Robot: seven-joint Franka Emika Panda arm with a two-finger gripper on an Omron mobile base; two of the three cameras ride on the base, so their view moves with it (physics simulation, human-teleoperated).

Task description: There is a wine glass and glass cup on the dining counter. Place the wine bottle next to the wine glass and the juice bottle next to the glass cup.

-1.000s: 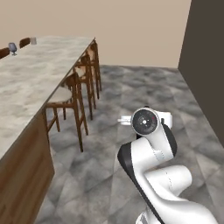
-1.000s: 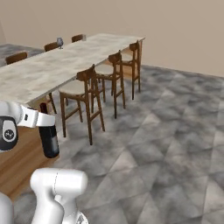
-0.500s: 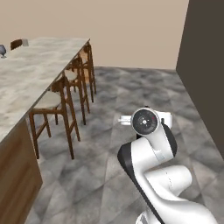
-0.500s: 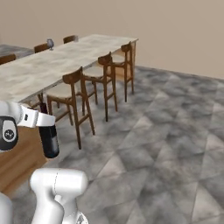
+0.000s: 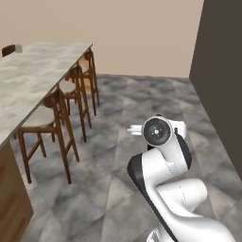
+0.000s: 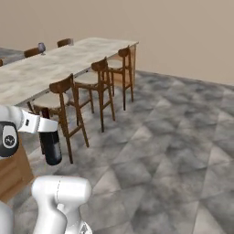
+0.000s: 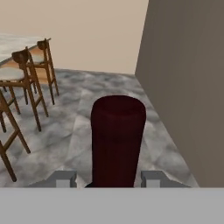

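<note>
A: Left base view first. What do you log?
B: You see the dining counter (image 5: 28, 80) running along the left side, pale marbled top. Three wooden stools (image 5: 49, 127) stand in a row against its near edge. The white arm (image 5: 165, 184) rises at lower right, its round joint cap facing the camera. A dark wall panel (image 5: 222, 80) fills the right edge. The gripper itself is hidden behind the arm here.

A: Right base view?
B: You have the same counter (image 6: 55, 64) from the other side, stools (image 6: 103, 87) lined along it. A wine glass (image 6: 41, 47) stands on the far part of the top, small at this range. At the left edge, the wine bottle (image 6: 51, 147) hangs body downward from the hand, off the floor, to the right of the counter's wooden side and well apart from the wine glass. Its neck end shows above the hand.

A: Hand view, and the end effector?
B: You look along the gripper (image 7: 105, 179). The bottle's dark-red neck (image 7: 118, 140) stands squarely between the two grey fingertips (image 7: 61, 178). Jaws are partly closed, one tip on each side of the neck; record it as gripping the wine bottle. Beyond it: grey stone-pattern floor (image 7: 87, 122), stools at left, dark panel at right
</note>
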